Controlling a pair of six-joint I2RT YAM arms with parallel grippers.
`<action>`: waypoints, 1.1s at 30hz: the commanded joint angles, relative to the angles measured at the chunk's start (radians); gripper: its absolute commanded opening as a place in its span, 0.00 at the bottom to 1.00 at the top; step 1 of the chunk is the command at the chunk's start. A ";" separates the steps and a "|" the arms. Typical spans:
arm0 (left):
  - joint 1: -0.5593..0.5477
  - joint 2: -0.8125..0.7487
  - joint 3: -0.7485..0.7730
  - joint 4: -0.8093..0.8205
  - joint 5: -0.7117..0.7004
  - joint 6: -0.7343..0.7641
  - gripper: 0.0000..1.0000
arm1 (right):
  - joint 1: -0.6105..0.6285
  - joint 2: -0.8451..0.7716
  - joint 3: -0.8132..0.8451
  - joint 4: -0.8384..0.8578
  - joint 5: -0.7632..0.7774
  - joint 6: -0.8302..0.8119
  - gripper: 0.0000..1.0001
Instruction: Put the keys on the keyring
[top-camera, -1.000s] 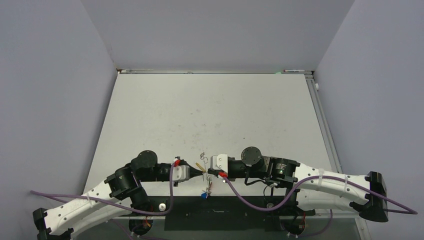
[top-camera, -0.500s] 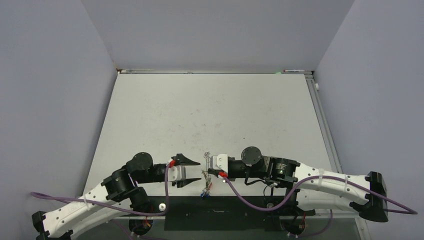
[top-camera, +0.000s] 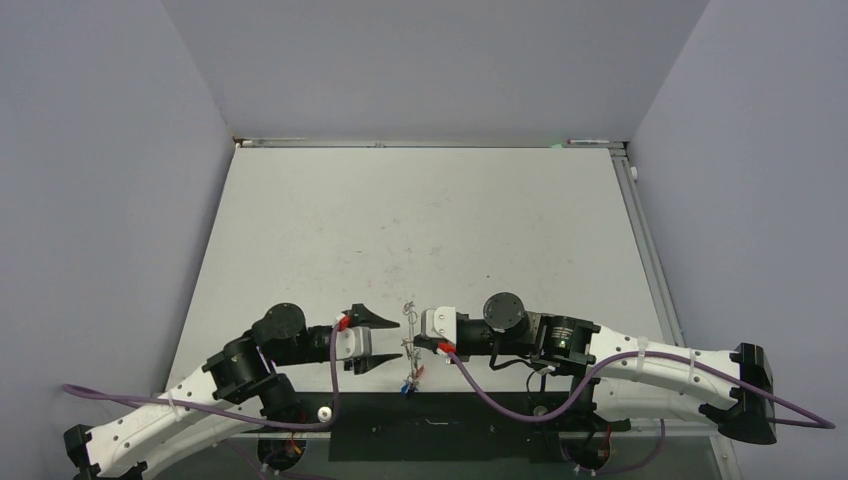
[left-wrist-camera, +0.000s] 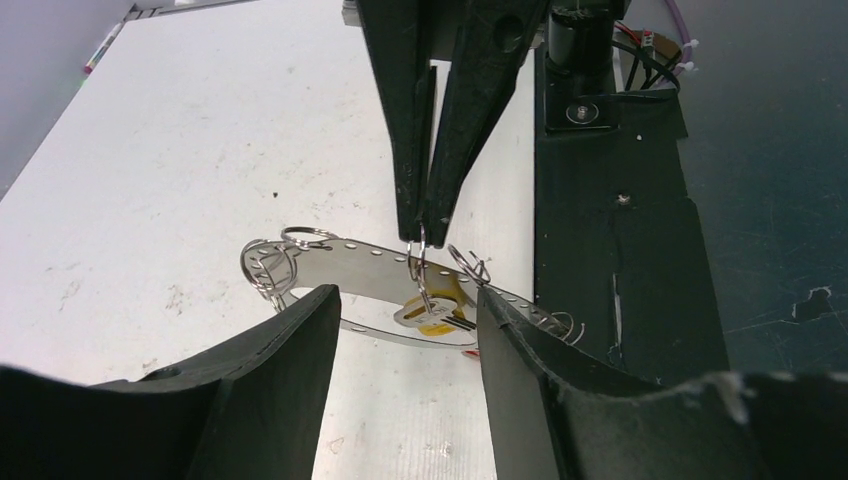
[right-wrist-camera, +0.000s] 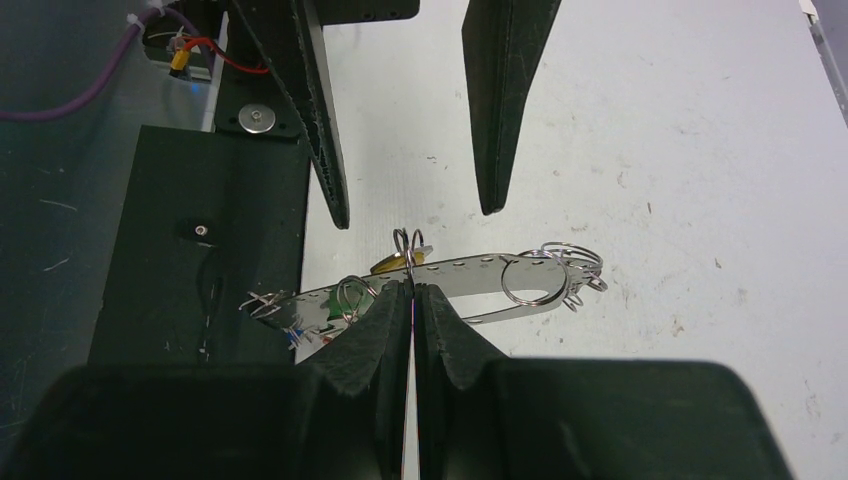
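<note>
Scuffed white table (top-camera: 420, 220) bears a black plate (top-camera: 480, 432) at its near edge.

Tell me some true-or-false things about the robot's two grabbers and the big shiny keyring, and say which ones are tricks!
1. The right gripper is pinched shut on the keyring. True.
2. The left gripper is holding the keyring too. False: its jaws are open and do not touch the ring.
3. A yellow tag hangs from the keyring. True.
4. The keyring lies flat on the table by itself. False: the right gripper holds it up off the table.
</note>
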 joint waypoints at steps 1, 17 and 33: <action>0.036 -0.004 0.009 0.075 0.006 -0.044 0.50 | -0.007 -0.016 0.041 0.108 -0.006 0.022 0.05; 0.181 -0.039 0.042 0.154 -0.027 -0.338 0.58 | -0.008 -0.036 0.047 0.187 0.058 0.056 0.05; 0.195 -0.115 -0.039 0.245 0.127 -0.254 0.45 | -0.009 -0.032 0.069 0.214 -0.040 0.070 0.05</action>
